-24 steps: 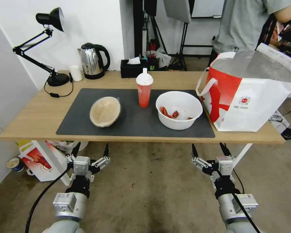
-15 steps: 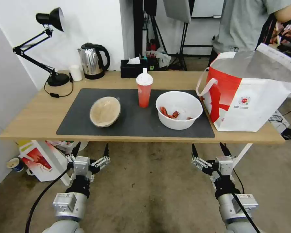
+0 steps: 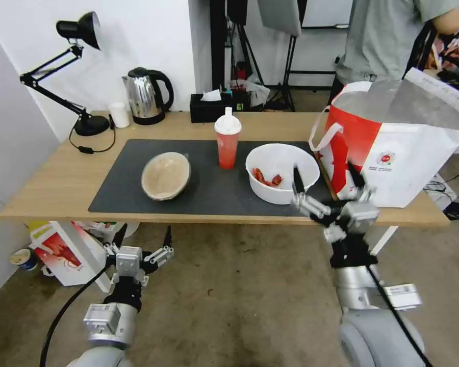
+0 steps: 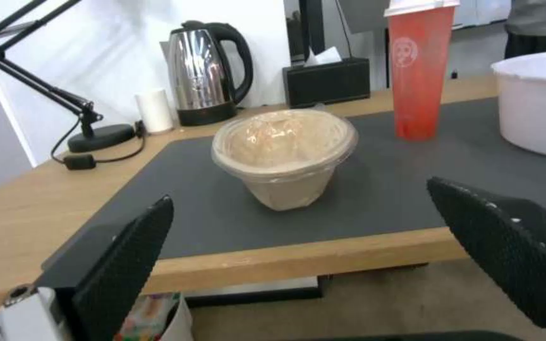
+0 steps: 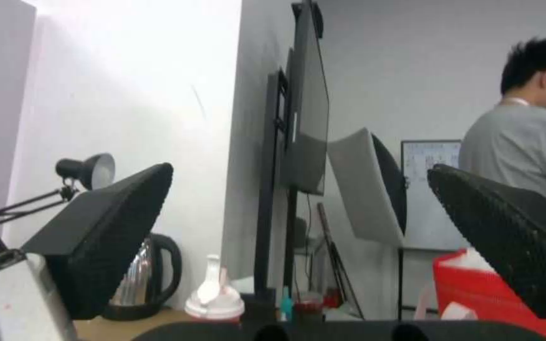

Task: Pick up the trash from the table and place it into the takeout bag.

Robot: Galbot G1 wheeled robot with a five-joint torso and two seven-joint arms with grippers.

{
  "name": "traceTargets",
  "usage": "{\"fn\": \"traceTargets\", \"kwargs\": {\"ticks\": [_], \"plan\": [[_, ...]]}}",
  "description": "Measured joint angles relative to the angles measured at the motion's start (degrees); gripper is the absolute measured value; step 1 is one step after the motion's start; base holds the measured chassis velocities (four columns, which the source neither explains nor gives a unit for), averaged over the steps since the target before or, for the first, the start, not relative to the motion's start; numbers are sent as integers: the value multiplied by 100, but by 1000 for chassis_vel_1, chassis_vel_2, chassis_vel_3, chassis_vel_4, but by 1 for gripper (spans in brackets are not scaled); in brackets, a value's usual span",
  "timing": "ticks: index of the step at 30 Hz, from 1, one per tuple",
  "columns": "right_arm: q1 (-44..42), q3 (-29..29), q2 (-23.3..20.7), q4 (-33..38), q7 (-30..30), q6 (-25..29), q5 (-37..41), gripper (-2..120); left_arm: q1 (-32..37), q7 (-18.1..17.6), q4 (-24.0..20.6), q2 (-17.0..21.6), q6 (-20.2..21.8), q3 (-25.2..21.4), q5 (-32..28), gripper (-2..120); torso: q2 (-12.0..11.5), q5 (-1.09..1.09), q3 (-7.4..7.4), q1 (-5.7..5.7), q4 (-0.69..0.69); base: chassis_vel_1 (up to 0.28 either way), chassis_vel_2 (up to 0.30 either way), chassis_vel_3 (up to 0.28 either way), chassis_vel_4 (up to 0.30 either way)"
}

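Observation:
On the dark mat (image 3: 214, 191) of the table (image 3: 56, 178) stand three pieces of trash: a tan lidded bowl (image 3: 166, 175) tilted at the left, a red cup (image 3: 227, 145) with a white lid in the middle, and a white bowl (image 3: 275, 158) with red scraps at the right. The takeout bag (image 3: 392, 153) stands open at the table's right end. My right gripper (image 3: 324, 171) is open, raised at the table's front edge between the white bowl and the bag. My left gripper (image 3: 144, 232) is open, low in front of the table, facing the tan bowl (image 4: 284, 156).
A desk lamp (image 3: 81, 30), a kettle (image 3: 147, 97), a small white cup (image 3: 120, 114) and a black tissue box (image 3: 209, 107) line the back of the table. A red-and-white carton (image 3: 61, 252) sits on the floor under the left end. A person (image 3: 387, 35) stands behind the bag.
My right arm has risen from below the table to the height of its front edge, beside the white bowl. The left arm and the things on the table have not moved.

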Motion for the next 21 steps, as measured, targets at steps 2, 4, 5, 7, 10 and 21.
{"fn": "traceTargets", "kwargs": {"ticks": [2,4,5,7,10,21], "plan": [[-79,81,-98,118,-36,-31,89,100,0,0,0,0,0,0,0,100,0,-2,0,0,0,0,0,0,0],[-112,116,-146,173,-52,-68,150,100,0,0,0,0,0,-1,0,100,0,-1,0,0,0,0,0,0,0],[-152,171,-214,248,-76,-122,246,100,0,0,0,0,0,0,0,100,0,-2,0,0,0,0,0,0,0],[-176,231,-280,291,-100,-169,344,100,-1,0,0,0,0,0,0,100,0,-2,0,0,0,0,0,0,0],[-249,374,-470,316,-160,-361,651,100,0,0,0,0,0,0,0,100,0,-2,0,0,0,0,0,0,0],[-247,898,-1195,315,-304,-1378,1883,100,0,-1,0,1,0,0,0,100,0,-1,0,0,0,0,0,0,0]]}}
